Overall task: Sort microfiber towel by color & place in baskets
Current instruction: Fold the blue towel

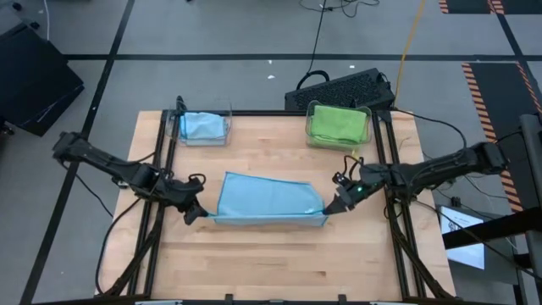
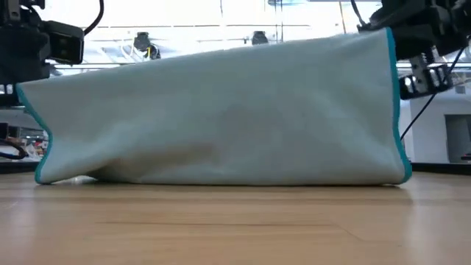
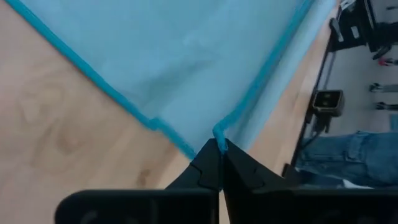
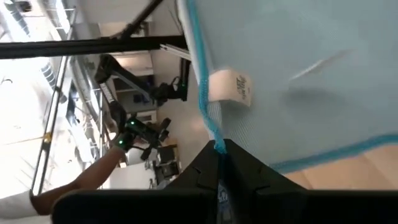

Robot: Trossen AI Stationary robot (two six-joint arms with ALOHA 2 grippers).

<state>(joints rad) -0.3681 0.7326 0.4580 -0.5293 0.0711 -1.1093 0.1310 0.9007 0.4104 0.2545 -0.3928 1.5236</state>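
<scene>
Light blue towel with teal hem, stretched above the middle of the wooden table, lower edge brushing the boards. Pinched at its left corner by the left gripper, fingers clenched on the hem; pinched at its right corner by the right gripper, likewise clamped, beside a small white label. Along the far edge, two clear baskets: left basket with a blue towel inside, right basket with a green one. Black case with a handle just beyond the table.
</scene>
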